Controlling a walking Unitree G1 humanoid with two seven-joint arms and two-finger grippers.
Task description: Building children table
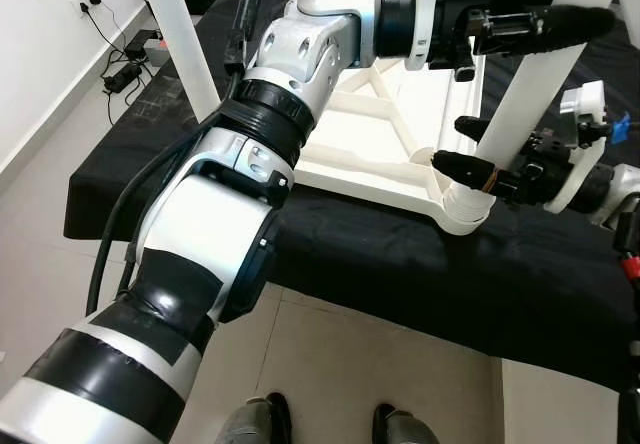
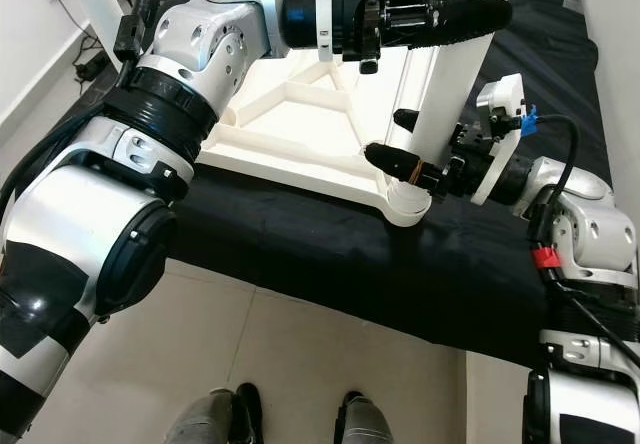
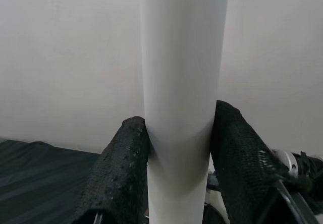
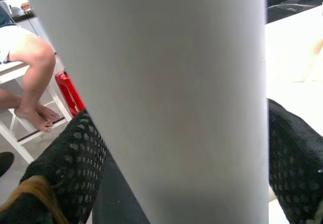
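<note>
Two dark shoes are showing at the bottom edge on the pale tiled floor, just in front of the table, which is wearing a black cloth. On that cloth the white children's table frame is lying upside down, its round corner socket sitting near the front edge of the table. A white table leg is standing upright in that socket and tilting slightly. The right hand is reaching in from the right, low down, with its two black fingers open on either side of the leg just above the socket and not yet gripping it. Higher up, the left hand is stretching across from the left on its silver arm, and its fingers are clamping the same leg between them, touching it on both sides. Beyond, in the right wrist view, a person's bare legs are resting on a white stool, beside something red.
</note>
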